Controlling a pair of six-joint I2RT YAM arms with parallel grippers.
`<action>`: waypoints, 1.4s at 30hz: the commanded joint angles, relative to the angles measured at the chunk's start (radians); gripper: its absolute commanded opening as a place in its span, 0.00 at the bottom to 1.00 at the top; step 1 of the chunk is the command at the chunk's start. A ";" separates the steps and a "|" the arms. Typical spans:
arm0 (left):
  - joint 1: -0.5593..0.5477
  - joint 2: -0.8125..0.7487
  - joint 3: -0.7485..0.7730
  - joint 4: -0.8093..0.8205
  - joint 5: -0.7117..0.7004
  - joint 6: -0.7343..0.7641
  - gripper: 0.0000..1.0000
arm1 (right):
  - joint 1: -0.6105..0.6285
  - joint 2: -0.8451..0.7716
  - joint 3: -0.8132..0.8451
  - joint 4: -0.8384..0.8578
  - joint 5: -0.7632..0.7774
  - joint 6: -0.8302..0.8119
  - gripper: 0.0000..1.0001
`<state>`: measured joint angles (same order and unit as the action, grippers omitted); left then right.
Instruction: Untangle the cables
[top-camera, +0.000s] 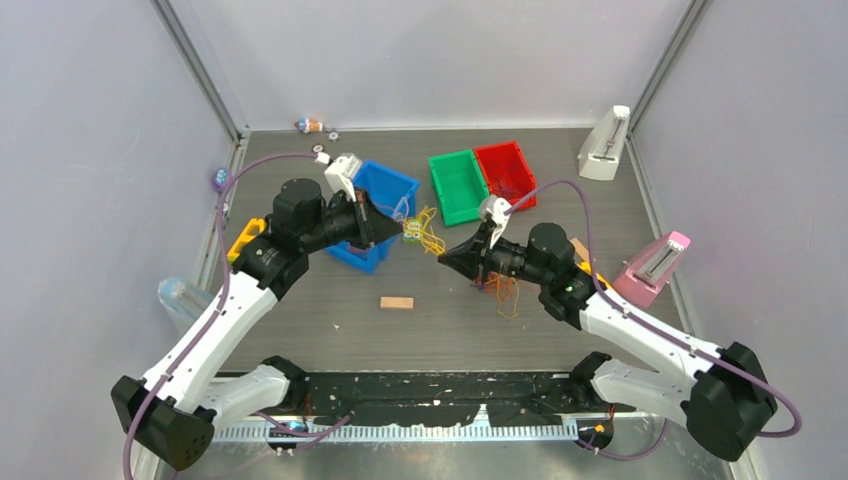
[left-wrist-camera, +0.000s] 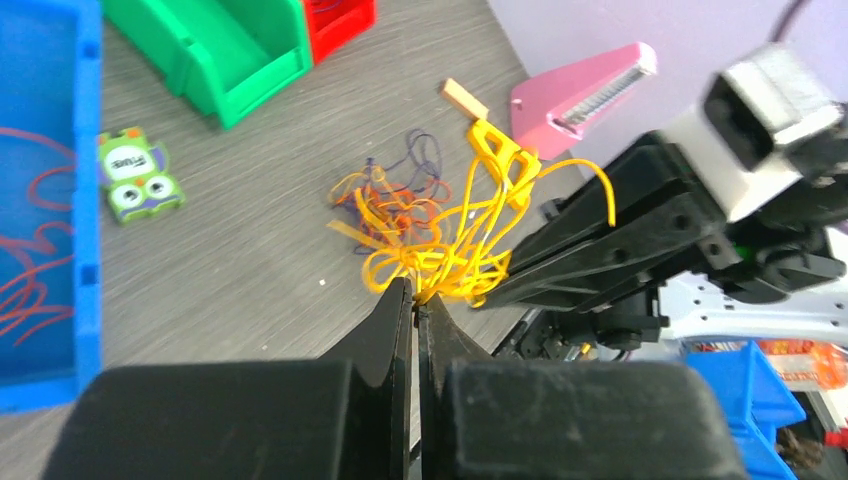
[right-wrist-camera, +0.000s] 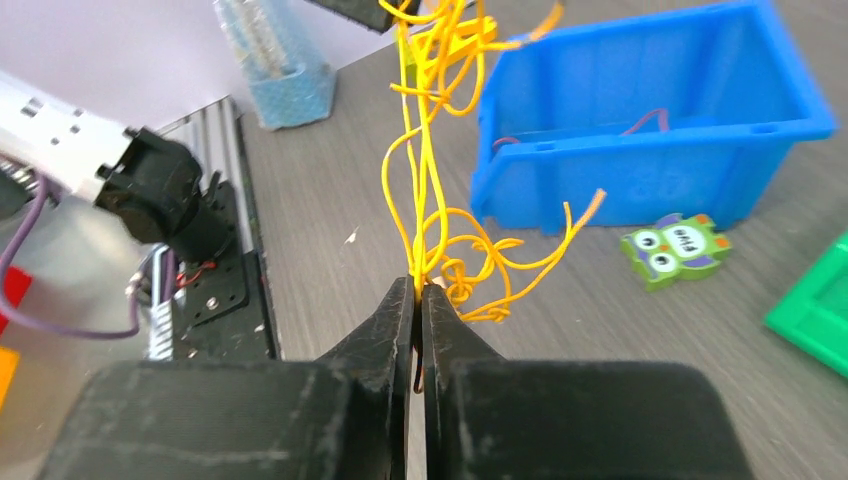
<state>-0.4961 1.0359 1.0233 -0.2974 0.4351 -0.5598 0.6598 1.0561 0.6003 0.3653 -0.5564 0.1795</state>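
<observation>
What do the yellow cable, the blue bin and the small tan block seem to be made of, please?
The yellow cable looks like plastic-coated wire, smooth and slightly shiny; it holds loose kinks and loops. The blue bin appears to be moulded plastic, glossy, with a stiff rim. The small tan block is likely bare wood, matt, though too small to show grain.
</observation>
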 joint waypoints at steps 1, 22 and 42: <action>0.061 -0.069 0.025 -0.008 -0.172 0.027 0.00 | 0.000 -0.080 -0.031 -0.117 0.221 -0.021 0.05; 0.219 -0.325 -0.029 -0.160 -0.729 0.096 0.00 | -0.261 -0.093 0.087 -0.582 0.762 0.111 0.05; -0.083 -0.099 -0.110 0.215 -0.074 0.400 0.90 | -0.276 -0.033 0.469 -0.744 -0.141 -0.032 0.06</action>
<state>-0.5495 0.9390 0.9272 -0.2428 0.3046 -0.2768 0.3805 1.0149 0.9764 -0.2966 -0.5026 0.1604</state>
